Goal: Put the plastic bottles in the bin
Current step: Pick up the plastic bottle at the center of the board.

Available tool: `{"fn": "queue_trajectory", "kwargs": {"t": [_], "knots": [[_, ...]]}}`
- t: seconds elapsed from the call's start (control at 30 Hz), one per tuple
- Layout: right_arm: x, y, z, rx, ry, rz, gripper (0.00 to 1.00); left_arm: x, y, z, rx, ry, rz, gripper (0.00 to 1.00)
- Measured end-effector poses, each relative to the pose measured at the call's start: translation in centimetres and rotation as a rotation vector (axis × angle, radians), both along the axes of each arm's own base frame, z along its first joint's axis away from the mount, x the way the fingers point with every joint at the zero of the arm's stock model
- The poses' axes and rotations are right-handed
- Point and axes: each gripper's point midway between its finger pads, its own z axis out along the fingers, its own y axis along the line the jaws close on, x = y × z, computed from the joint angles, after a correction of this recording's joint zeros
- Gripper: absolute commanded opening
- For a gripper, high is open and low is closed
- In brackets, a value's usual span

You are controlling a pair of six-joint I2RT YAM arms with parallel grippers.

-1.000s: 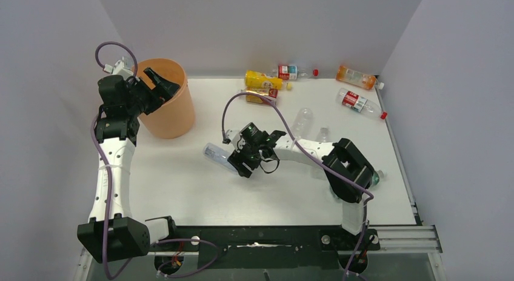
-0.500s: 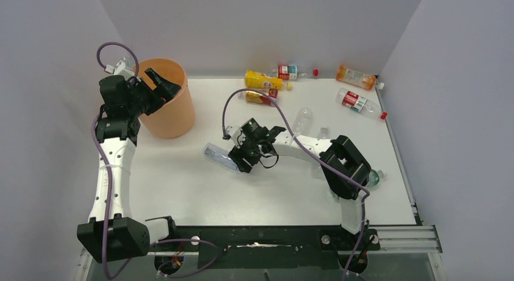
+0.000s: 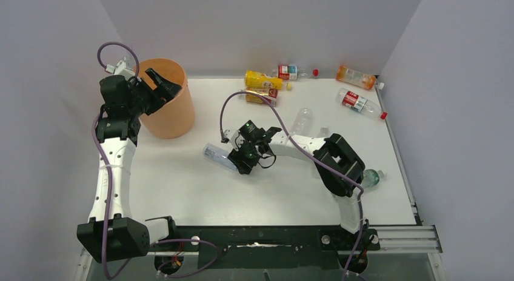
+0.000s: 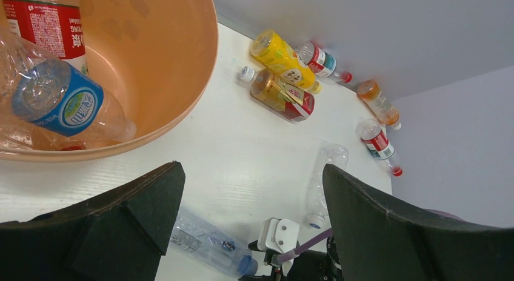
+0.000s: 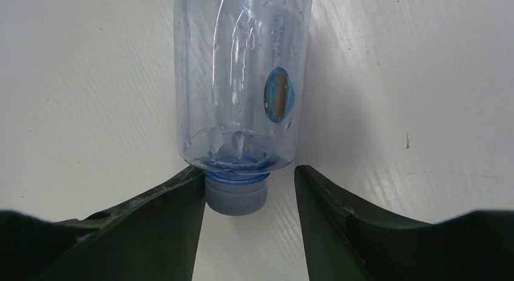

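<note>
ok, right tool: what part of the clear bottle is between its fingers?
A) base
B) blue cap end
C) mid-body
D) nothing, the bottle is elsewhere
B: the right wrist view shows the blue cap of the clear bottle lying between the fingers of the right tool, with the body pointing away.

White table (image 3: pixel 182 190), pale grey walls (image 3: pixel 260 26) around it

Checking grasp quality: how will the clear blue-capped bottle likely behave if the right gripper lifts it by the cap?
The clear bottle looks empty, so probably light. Lying on its round side, it may roll. Held only at the cap, it might pivot or droop.
</note>
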Motion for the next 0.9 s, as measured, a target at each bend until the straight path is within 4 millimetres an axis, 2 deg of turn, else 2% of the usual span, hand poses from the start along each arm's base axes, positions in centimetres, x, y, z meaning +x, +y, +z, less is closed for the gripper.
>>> {"fn": "queue_trajectory", "kwargs": {"t": [0.23, 0.53, 0.67, 0.9], "knots": [[-0.5, -0.3, -0.6, -0.019, 0.026, 0.006, 0.41, 0.0, 0.0, 0.0, 0.002, -0.001, -0.001, 0.85], [-0.4, -0.1, -0.2, -0.011, 0.025, -0.009, 0.31, 0.0, 0.0, 0.0, 0.003, -0.001, -0.002, 0.85], [-0.9, -0.7, 1.5, 0.012, 0.014, -0.044, 0.31, -0.3, 0.0, 0.0, 0.007, -0.004, -0.003, 0.89], [-2.4, -1.6, 7.2, 0.121, -0.055, -0.113, 0.30, -1.0, -0.6, 0.8, 0.002, -0.029, -0.025, 0.90]]}}
